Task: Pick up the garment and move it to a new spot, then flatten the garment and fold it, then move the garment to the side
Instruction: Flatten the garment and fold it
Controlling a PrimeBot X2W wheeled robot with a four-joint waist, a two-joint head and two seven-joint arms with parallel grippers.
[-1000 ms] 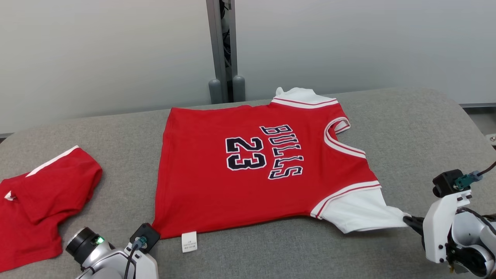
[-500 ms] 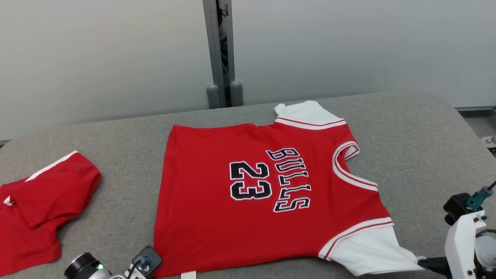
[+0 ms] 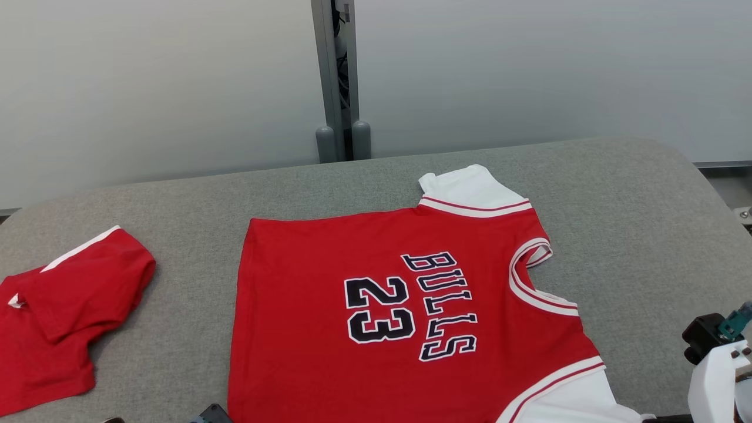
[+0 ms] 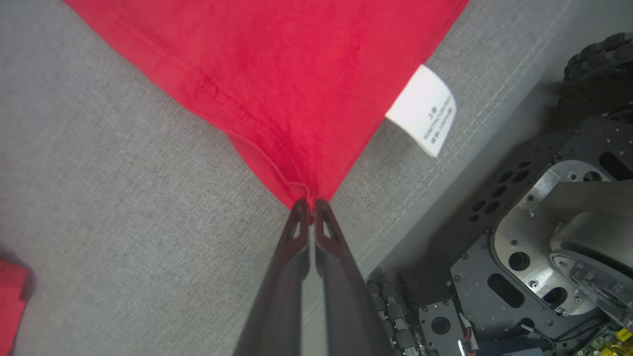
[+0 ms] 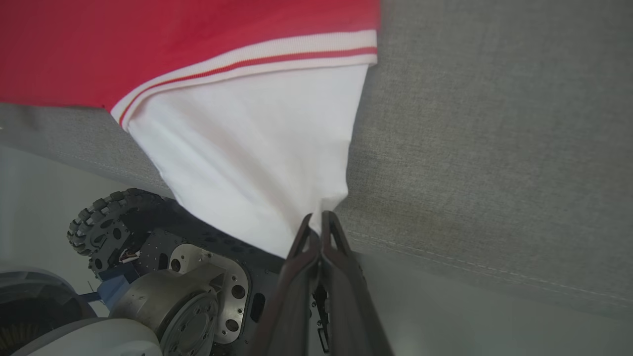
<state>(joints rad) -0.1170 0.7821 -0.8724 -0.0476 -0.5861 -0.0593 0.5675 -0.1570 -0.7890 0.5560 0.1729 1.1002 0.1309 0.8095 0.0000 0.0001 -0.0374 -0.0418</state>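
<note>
Pinching jersey [image 3: 329,276] hem corner [image 4: 301,173] w/ L jaws, white sleeve [image 5: 247,148] tip w/ R jaws, both fully shut; spread flat on table [image 3: 634,194], near front edge; could slip free or bunch if pulled unevenly, grips being thin.

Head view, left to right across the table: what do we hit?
crumpled red garment with white trim → red Bulls 23 jersey → right arm's white wrist mount
</note>
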